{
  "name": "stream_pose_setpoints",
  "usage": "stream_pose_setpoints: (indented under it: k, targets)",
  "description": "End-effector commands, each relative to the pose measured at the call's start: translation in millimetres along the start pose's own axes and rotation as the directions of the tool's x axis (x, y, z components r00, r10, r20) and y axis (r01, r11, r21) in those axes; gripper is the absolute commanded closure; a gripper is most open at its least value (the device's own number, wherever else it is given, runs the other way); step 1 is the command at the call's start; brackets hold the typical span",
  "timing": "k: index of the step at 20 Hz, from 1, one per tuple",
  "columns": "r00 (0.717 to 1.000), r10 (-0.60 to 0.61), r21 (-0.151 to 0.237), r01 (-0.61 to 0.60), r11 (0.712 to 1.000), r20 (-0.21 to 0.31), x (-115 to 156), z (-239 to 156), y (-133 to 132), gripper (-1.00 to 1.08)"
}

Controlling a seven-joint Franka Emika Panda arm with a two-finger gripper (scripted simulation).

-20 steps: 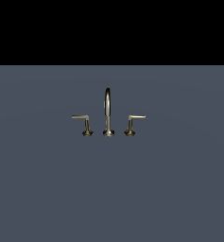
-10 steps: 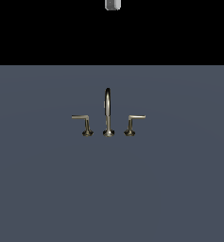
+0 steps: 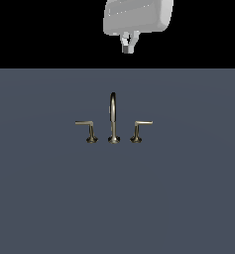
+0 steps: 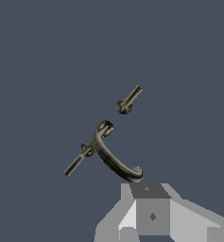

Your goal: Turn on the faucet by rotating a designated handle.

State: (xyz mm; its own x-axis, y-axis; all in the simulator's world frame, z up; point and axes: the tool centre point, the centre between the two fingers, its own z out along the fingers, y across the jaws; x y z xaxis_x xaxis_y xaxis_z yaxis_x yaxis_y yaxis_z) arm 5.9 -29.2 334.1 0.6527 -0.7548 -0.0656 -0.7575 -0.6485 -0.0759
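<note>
We see one faucet (image 3: 113, 121) on a flat grey-blue surface (image 3: 39, 198), abt mid-scene in the exterior view. It comes in 3 brass-coloured parts, set in a row: 1 tall thin arched spout (image 3: 112, 116) in the middle and 2 short lever handles, one each side, each on its own flared round base. The handle (image 3: 140, 129) on the exterior view's right has its thin arm pointing to that view's right; its twin lever (image 3: 87, 130) on the exterior view's left points the other way. The 3 bases sit near one another but apart, not touching.

The gripper (image 3: 128, 45) hangs well above the faucet, at the top of the exterior view against the black background, w/ the big pale wrist housing (image 3: 137, 17) over it. It's roughly above the spout, a bit toward the exterior view's right, and touches nothing. Nothing sits btw it and the handle. The surface around the faucet carries only these 3 parts.

In the wrist view we look down on the set: spout arch (image 4: 114, 158) in the middle, 1 lever (image 4: 128, 101) on one side, 1 lever (image 4: 77, 159) on the other, all small and well clear of the fingers (image 4: 151, 212). Which of the 2 is the handle we can't say for sure from that angle. The jaws hold nothing; they look close together, but the views are too poor for us to tell if they're open or closed.
</note>
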Motion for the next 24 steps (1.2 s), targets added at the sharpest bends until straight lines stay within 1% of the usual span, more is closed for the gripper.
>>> stream_pose_setpoints:
  k: [1,5,9,12,17,21,24]
  targets:
    - [0.997,0.076,-0.002,-0.076,0.997,-0.003,17.1,20.4,-5.0,1.08]
    - [0.981,0.194,-0.008,-0.194,0.981,-0.011,43.2,54.9,-10.3,1.08]
    - [0.951,0.308,-0.013,-0.308,0.951,-0.024,68.1,91.5,-12.6,1.08]
    - [0.921,0.389,-0.016,-0.390,0.921,-0.036,85.7,120.2,-12.3,1.08]
    - [0.860,0.507,-0.019,-0.509,0.860,-0.059,111.1,166.8,-8.3,1.08]
    - [0.815,0.574,-0.018,-0.577,0.817,-0.076,125.3,196.3,-3.8,1.08]
    - [0.788,0.609,-0.017,-0.612,0.790,-0.086,132.9,213.1,-0.6,1.08]
